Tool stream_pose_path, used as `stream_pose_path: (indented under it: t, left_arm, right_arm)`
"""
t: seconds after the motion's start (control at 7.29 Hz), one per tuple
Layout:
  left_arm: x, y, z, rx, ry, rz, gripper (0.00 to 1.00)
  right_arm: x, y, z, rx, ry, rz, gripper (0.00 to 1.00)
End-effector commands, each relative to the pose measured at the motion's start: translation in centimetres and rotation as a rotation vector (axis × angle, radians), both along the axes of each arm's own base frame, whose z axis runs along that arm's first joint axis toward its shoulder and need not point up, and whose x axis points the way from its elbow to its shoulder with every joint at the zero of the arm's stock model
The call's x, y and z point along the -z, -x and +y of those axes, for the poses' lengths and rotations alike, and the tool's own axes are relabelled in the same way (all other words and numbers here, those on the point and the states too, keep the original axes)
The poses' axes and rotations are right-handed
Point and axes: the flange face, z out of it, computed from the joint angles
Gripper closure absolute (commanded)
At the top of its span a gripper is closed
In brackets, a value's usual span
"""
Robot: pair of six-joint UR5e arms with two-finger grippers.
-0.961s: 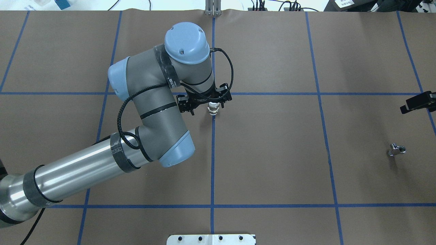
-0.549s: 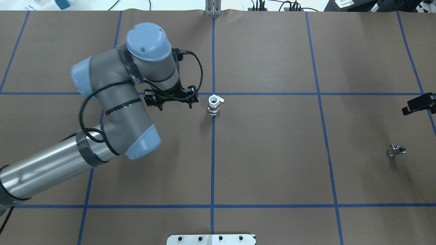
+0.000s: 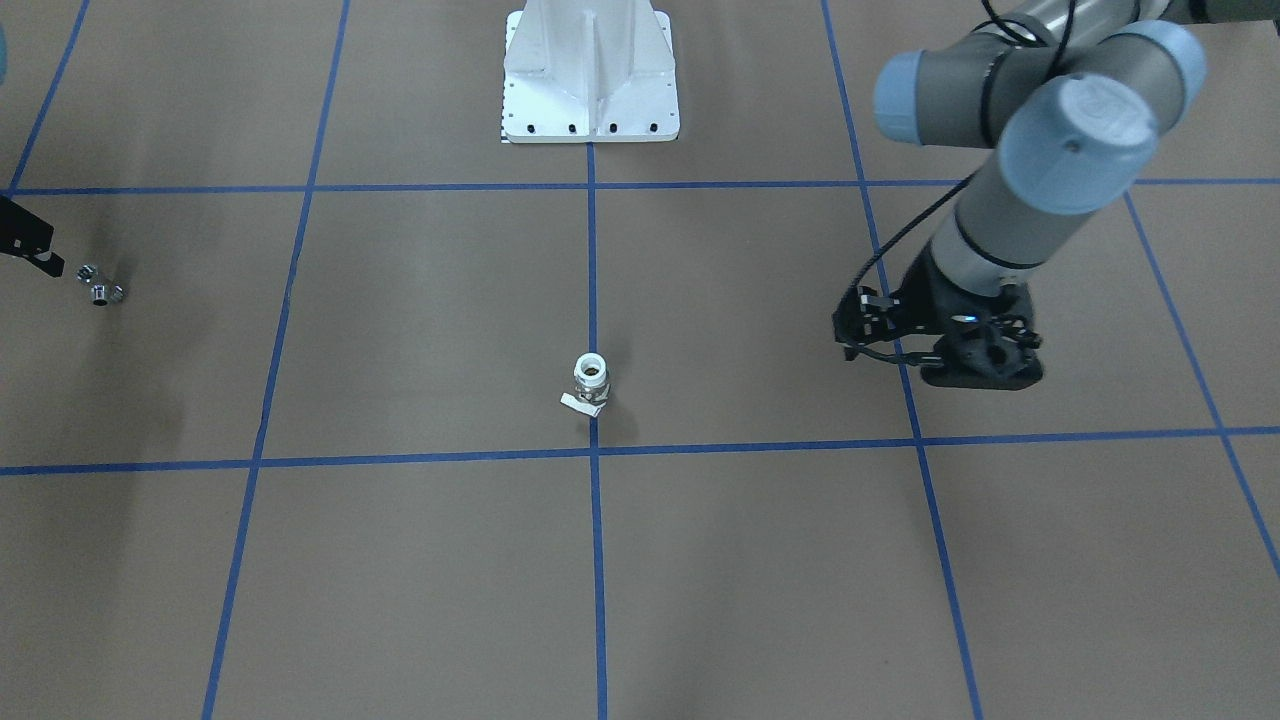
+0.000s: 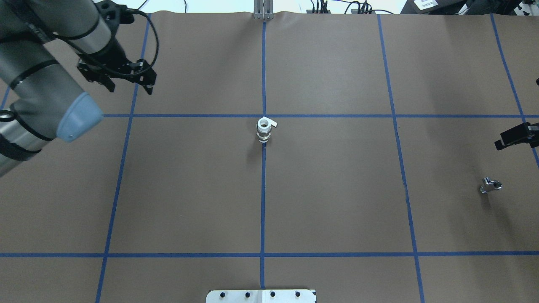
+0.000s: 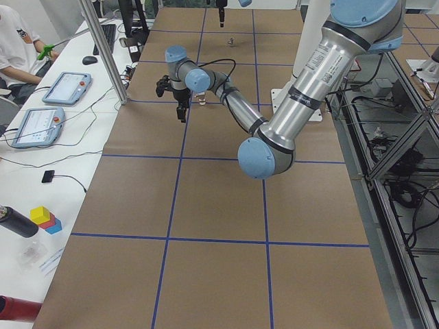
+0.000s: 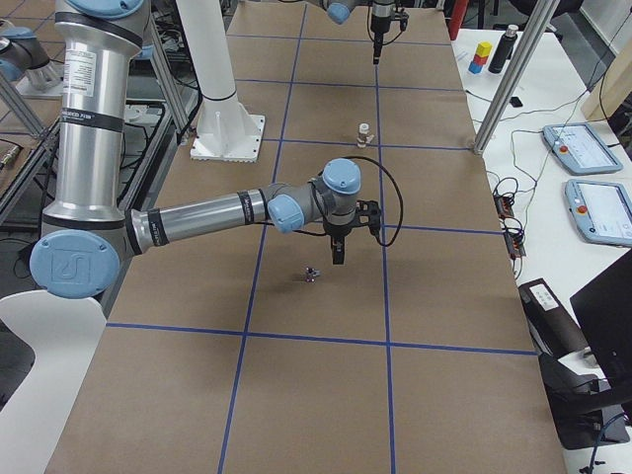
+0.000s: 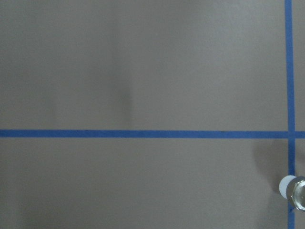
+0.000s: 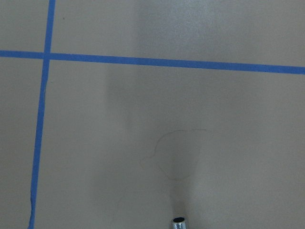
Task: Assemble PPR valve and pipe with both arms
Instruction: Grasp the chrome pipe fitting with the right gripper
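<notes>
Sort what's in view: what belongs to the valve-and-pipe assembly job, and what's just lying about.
Job:
PPR valve, standing upright
pipe, lying near the right gripper
left gripper, open and empty

Lying about:
white pedestal
tablets
coloured blocks

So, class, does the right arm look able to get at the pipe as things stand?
Probably yes: the right gripper hangs just beside the pipe, which lies in the open with nothing between them.
</notes>
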Motion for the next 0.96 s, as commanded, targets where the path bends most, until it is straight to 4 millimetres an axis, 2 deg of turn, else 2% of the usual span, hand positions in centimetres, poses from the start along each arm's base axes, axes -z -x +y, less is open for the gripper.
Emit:
stream_pose_path:
  t: [0.0,0.14,0.41,0.69,0.82]
  left_arm:
    - [-6.5,6.6,2.0,-0.042,-0.007,-0.057,0.01]
    - [-8.6,7.7,2.4,-0.054,0.006,-0.074,0.01]
    - [-9.1,7.7,2.6,-0.039,0.031,-0.077,0.00]
    - [-8.5,7.3,2.6,-0.008,0.055,-0.073,0.00]
    - [-8.2,7.3,2.4,0.006,0.058,-0.074,0.00]
  right_arm:
    - [-1.3,3.8,1.5,0.074,-0.020,0.071,0.00]
    - [-2.1,4.3,1.6,0.090,-0.037,0.069,0.01]
    - [-6.9,5.1,1.9,0.107,-0.089,0.032,0.02]
    - [-8.2,6.7,2.7,0.140,-0.096,0.027,0.05]
    - [-8.1,6.8,2.8,0.141,-0.092,0.019,0.04]
